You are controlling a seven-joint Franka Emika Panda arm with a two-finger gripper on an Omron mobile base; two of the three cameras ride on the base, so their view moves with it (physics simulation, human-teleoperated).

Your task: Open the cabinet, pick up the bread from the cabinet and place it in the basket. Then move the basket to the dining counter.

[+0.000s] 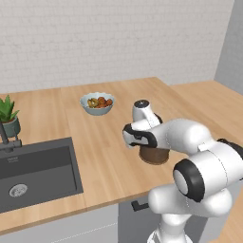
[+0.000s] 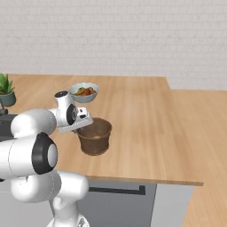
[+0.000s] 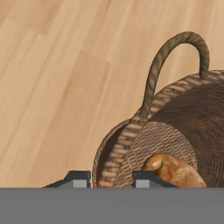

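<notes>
Your pincer (image 3: 111,179): tips astride basket (image 2: 94,135) rim at 9 o'clock, narrow gap, grip or release unclear. Left to right you see sink (image 1: 35,173), fruit bowl (image 1: 97,103), basket on dining counter (image 2: 142,119), bread (image 3: 175,171) inside.

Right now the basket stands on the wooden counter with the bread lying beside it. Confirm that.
Not quite. The basket does stand on the wooden counter, but the bread lies inside it, not beside it. The hand view shows the roll at its bottom.
</notes>
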